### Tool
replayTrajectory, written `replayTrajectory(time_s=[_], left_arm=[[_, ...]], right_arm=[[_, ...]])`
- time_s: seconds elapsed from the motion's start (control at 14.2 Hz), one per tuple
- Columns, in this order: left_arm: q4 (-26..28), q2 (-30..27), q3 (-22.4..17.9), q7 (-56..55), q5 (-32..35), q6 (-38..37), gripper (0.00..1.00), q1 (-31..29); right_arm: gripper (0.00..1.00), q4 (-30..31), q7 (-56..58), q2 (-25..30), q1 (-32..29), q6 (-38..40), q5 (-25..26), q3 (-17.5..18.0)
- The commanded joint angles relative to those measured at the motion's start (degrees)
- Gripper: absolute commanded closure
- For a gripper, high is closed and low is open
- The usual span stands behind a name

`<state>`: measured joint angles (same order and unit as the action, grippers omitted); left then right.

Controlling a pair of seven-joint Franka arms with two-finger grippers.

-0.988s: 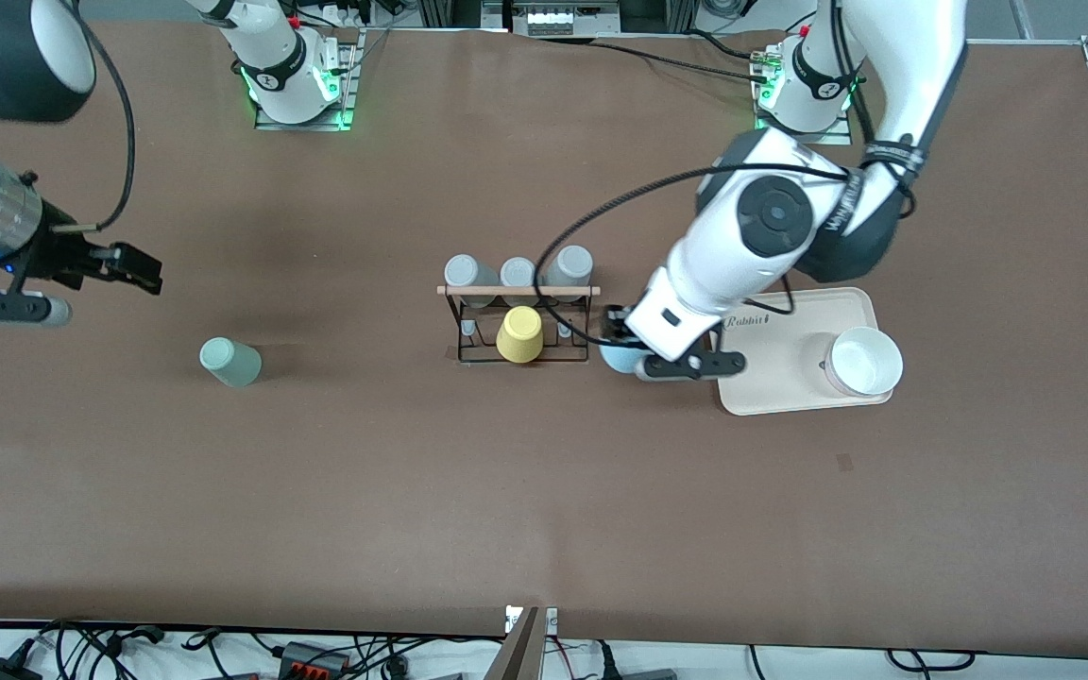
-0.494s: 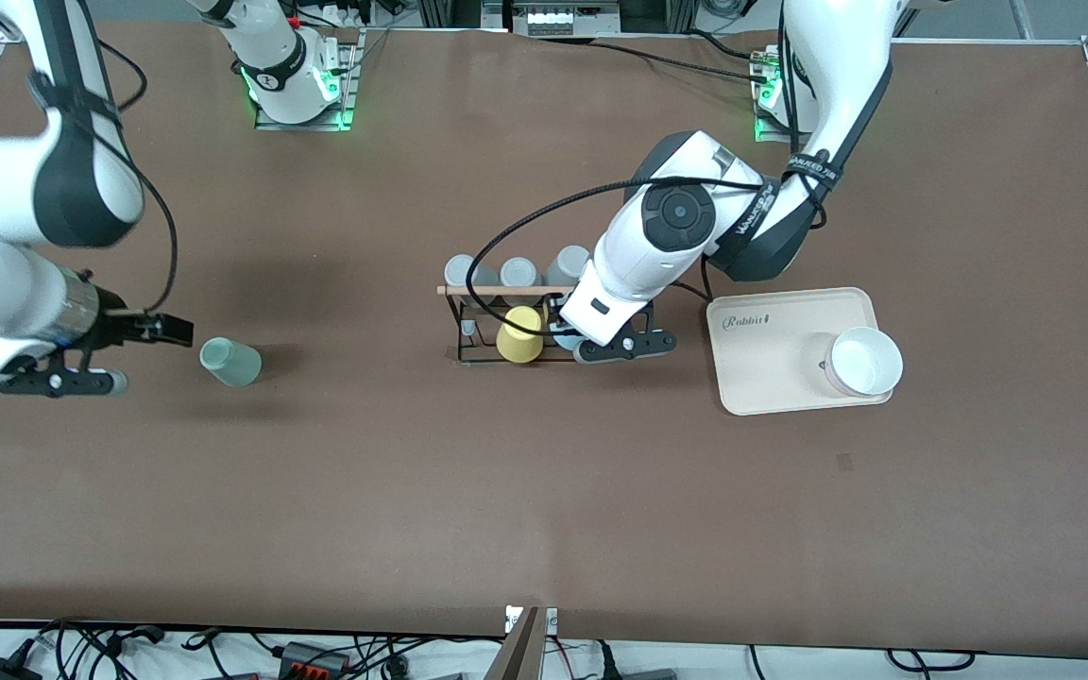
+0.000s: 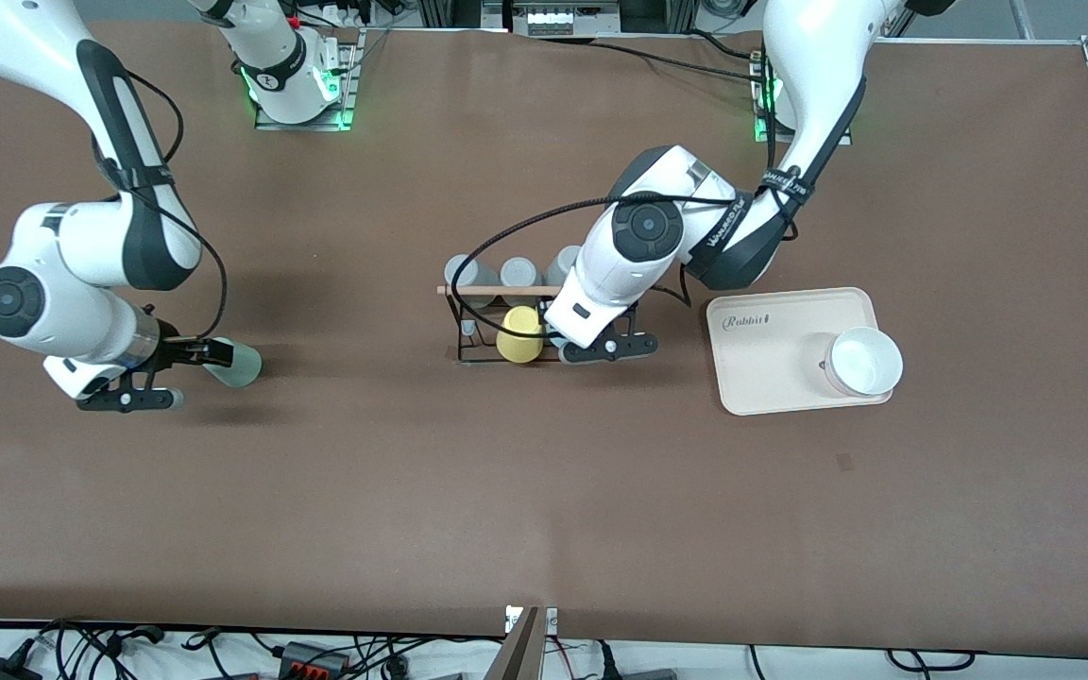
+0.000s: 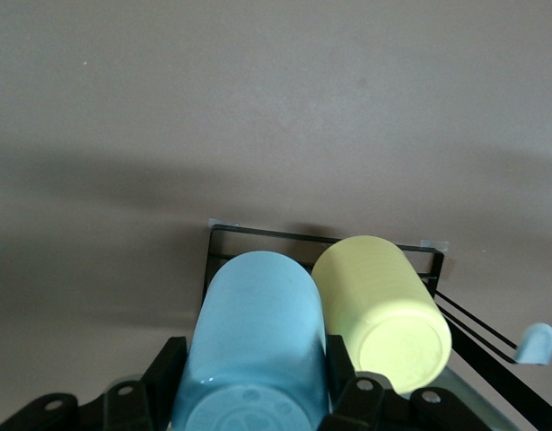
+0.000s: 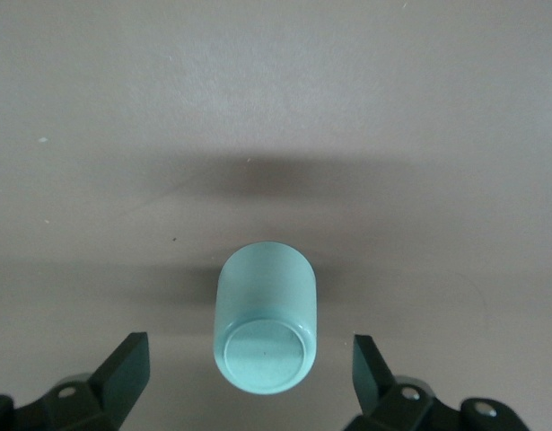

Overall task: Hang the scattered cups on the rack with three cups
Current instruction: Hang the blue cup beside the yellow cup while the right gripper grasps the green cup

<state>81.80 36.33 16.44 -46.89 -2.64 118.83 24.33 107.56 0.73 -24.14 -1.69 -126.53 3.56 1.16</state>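
right gripper low over desk toward right arm's end, fingers spread wide either side of sage-green cup standing upside down on desk, not touching. left gripper at rack, pinching light blue cup just beside yellow cup on rack. three grey cups on rack's farther side.
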Motion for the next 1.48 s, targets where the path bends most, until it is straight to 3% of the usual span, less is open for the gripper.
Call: replayTrajectory(time_s=[0.0, 0.14, 0.21, 0.49, 0.56, 0.78, 0.99, 1.2, 1.41], left_arm=[[-1.99, 1.89, -0.62, -0.05, 2.01, 0.17, 0.86, 0.81], [-1.9, 2.78, -0.53, -1.36, 5.52, 3.85, 0.5, 1.07], [-1.82, 2.69, -0.61, -1.63, 5.89, 4.56, 0.01, 1.33], [-2.17, -0.19, -0.79, -1.89, 5.28, 4.05, 0.0, -0.85], [-2.17, -1.34, -0.53, -1.81, 5.1, 3.78, 0.0, -3.3], [-2.17, -5.03, 0.0, -1.37, 5.45, -1.56, 0.0, -8.5], [-2.17, -8.29, -0.09, 0.03, 5.8, -6.22, 0.0, -12.71], [-2.17, -12.32, 0.0, 11.86, 5.28, -12.19, 0.0, -17.99], [-2.25, -17.24, 0.26, 19.62, 3.26, -19.66, 0.0, -22.38]], right_arm=[[0.0, 4.23, 1.82, 1.03, -1.12, -4.24, 0.65, 0.42], [0.0, 6.16, 1.82, 1.03, -1.12, -6.78, 0.65, 0.42], [0.0, 6.86, 1.82, 0.68, -1.12, -7.84, 0.65, 0.42], [0.0, 6.87, 1.91, 0.15, -1.03, -7.85, 0.65, 0.42], [0.05, 6.87, 1.91, 0.15, -0.95, -7.76, 0.65, 0.42], [0.41, 6.78, 2.0, 0.15, -0.95, -6.8, 0.65, 0.42], [0.62, 6.78, 2.09, 0.41, -0.95, -6.62, 0.65, 0.42], [0.67, 3.2, 1.82, 1.28, -0.33, -3.12, 0.57, 1.03], [0.67, -7.16, -0.54, 1.03, 3.52, 7.84, -0.4, 1.12]])
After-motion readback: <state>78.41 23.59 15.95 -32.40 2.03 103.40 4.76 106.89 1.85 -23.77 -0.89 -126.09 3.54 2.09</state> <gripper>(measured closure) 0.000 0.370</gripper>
